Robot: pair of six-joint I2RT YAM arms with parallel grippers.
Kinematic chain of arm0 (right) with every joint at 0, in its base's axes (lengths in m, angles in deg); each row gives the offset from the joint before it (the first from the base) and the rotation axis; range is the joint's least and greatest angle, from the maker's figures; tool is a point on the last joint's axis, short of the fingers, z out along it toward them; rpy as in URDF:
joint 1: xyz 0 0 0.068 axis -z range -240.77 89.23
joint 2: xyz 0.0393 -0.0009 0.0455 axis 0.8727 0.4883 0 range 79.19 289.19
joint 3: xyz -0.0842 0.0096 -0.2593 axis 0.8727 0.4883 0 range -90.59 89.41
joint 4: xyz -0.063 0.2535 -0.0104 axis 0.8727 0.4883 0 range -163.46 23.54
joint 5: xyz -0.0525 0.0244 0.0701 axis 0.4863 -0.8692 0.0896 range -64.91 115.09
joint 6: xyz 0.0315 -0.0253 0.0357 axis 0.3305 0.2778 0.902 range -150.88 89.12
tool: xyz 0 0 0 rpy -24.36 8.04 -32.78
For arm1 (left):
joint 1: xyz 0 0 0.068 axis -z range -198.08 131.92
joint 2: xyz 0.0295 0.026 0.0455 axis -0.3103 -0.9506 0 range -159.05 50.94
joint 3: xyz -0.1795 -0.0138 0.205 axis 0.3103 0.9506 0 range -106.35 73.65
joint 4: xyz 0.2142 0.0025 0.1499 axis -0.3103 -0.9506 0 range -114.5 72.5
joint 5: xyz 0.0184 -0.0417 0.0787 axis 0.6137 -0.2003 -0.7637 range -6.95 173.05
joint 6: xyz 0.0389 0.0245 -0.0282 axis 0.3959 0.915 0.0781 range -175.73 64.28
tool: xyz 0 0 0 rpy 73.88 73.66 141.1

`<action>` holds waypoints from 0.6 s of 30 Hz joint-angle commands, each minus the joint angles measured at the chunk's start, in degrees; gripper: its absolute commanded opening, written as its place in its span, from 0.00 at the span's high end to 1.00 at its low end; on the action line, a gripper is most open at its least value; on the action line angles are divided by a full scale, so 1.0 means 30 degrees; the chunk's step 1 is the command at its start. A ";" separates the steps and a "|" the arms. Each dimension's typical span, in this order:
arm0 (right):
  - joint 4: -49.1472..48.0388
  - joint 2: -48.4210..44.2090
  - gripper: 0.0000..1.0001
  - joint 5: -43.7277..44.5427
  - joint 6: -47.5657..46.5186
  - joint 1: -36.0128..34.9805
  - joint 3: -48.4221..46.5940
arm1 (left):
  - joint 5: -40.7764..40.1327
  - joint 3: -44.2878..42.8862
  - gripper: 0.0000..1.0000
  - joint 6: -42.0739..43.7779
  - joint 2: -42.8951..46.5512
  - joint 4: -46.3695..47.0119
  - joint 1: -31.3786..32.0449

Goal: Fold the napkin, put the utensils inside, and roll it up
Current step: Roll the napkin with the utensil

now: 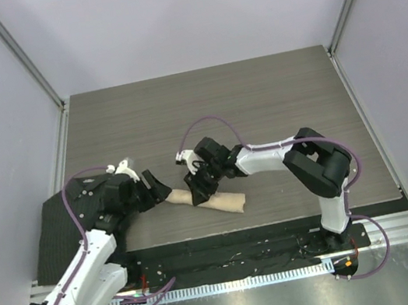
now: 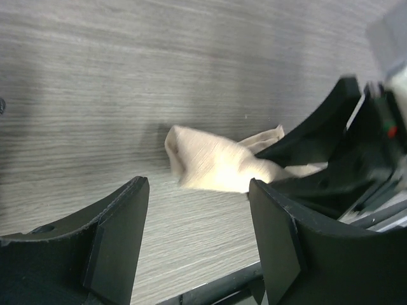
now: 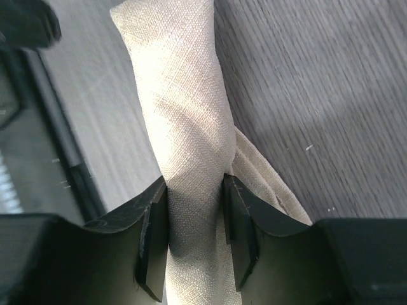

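The beige napkin (image 1: 216, 200) lies rolled into a thick tube near the table's front edge. My right gripper (image 1: 199, 189) is shut on the napkin roll (image 3: 187, 146) across its middle, a loose flap of cloth trailing beside one finger. My left gripper (image 1: 155, 190) is open and empty just left of the roll's left end. In the left wrist view the napkin (image 2: 216, 162) lies ahead of my open fingers (image 2: 121, 235), with the right gripper dark on it at the right. The utensils are not visible; I cannot tell whether they are inside the roll.
A dark grey ribbed cloth (image 1: 60, 233) lies at the table's left front under my left arm. The black front edge strip (image 1: 250, 233) runs just below the roll. Grey walls enclose the table on three sides.
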 commanded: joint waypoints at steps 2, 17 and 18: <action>0.1149 0.2101 0.58 -0.6106 0.1883 0.1209 -0.0654 | 0.0823 0.0328 0.32 -0.0097 -0.0632 0.1495 0.0080; -0.0316 0.5474 0.58 -1.0386 0.3935 0.2735 -0.1650 | 0.2025 0.1412 0.45 -0.0419 -0.3210 0.4633 0.0080; -0.0316 0.5707 0.59 -1.0503 0.4051 0.2764 -0.1738 | 0.2171 0.1441 0.47 -0.0448 -0.3357 0.4750 0.0051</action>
